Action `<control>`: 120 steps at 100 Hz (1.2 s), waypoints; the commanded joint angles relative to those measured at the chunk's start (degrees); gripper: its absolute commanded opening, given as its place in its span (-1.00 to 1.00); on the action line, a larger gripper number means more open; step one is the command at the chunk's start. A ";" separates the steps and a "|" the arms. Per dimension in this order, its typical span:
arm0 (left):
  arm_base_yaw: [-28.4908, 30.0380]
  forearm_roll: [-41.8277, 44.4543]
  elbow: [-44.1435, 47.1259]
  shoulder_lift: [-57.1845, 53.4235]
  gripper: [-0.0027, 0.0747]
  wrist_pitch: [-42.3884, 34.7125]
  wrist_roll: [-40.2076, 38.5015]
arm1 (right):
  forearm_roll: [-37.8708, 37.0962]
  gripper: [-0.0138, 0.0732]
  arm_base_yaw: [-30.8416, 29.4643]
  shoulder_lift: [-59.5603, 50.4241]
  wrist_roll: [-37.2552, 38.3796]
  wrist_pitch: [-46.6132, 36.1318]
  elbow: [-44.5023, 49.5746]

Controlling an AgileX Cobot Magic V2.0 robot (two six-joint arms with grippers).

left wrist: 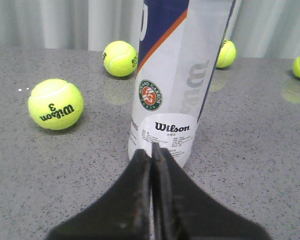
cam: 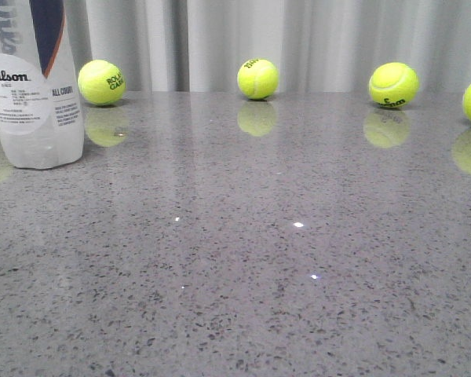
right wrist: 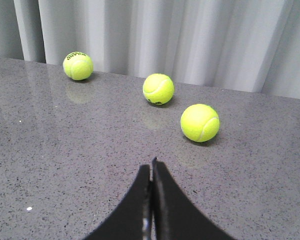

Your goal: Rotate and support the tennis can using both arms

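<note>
The tennis can point(cam: 33, 86) stands upright on the grey speckled desk point(cam: 282, 259) at the far left of the front view, its top cut off by the upper edge of the frame. Its white label shows the Wilson name, with a navy band edged in orange higher up. No arm shows in the front view.

In the left wrist view the can point(left wrist: 177, 75) fills the centre of the frame, upright, with the round red-green logo and a Wilson sticker facing the camera. The left tool point(left wrist: 151, 150) sits at lower centre, its two dark fingers pressed together with nothing between them; the tip overlaps the bottom of the can in the picture, though I cannot tell whether it touches.

In the right wrist view the right tool point(right wrist: 152, 165) is likewise pressed together and holds nothing, poised over bare desk; the can is out of this frame.

Yellow tennis balls lie scattered. In the front view three sit along the back edge before the pale curtain point(cam: 314, 39): one point(cam: 101, 82) just right of the can, one point(cam: 258, 78) at upper centre, one point(cam: 393, 84) at upper right. In the left wrist view a ball marked Wilson 3 point(left wrist: 55, 104) lies at middle left, apart from the can.
</note>
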 commanded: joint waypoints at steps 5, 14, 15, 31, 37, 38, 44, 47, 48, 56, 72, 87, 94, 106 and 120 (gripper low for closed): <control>-0.31 1.55 -1.52 -0.64 -0.99 -4.85 -0.51 | -0.48 -0.83 -0.31 0.28 -0.14 -5.01 -1.44; -0.31 4.20 -0.96 -2.18 -0.99 -4.85 -0.51 | -0.48 -0.83 -0.31 0.28 -0.14 -5.01 -1.44; -0.31 4.44 -0.94 -2.35 -0.99 -4.85 -0.51 | -0.48 -0.83 -0.31 0.28 -0.14 -5.01 -1.44; 2.81 4.98 1.99 -7.99 -0.99 -4.85 -0.51 | -0.48 -0.83 -0.31 0.28 -0.14 -5.01 -1.44; 4.61 5.92 3.92 -11.07 -0.99 -4.85 -0.51 | -0.48 -0.83 -0.31 0.28 -0.14 -5.01 -1.44; 5.02 6.06 4.13 -11.43 -0.99 -4.85 -0.51 | -0.48 -0.83 -0.31 0.28 -0.14 -5.01 -1.44; 6.41 7.14 6.28 -14.81 -0.99 -4.85 -0.51 | -0.48 -0.83 -0.31 0.28 -0.14 -5.01 -1.44; 6.92 7.59 7.28 -16.35 -0.99 -4.85 -0.51 | -0.48 -0.83 -0.31 0.28 -0.14 -5.01 -1.44; 7.15 7.77 7.52 -16.74 -0.99 -4.85 -0.51 | -0.48 -0.83 -0.31 0.28 -0.14 -5.01 -1.44; 7.89 9.39 10.40 -21.34 -0.99 -4.85 -0.99 | -0.48 -0.83 -0.31 0.28 -0.14 -5.01 -1.44; 7.94 14.96 15.67 -29.56 -0.99 -4.85 -5.59 | -0.48 -0.83 -0.31 0.28 -0.14 -5.01 -1.44; 7.94 16.36 19.68 -35.48 -0.99 -4.74 -6.30 | -0.48 -0.83 -0.31 0.28 -0.14 -5.01 -1.44; 7.94 16.53 21.10 -36.45 -0.99 -5.43 -6.30 | -0.48 -0.83 -0.31 0.28 -0.14 -5.01 -1.44; 7.94 16.91 22.89 -36.32 -0.99 -5.73 -6.42 | -0.48 -0.83 -0.31 0.28 -0.14 -4.77 -1.44; 7.94 16.91 24.03 -36.32 -0.99 -6.82 -6.42 | -0.48 -0.83 -0.31 0.28 -0.14 -4.65 -1.44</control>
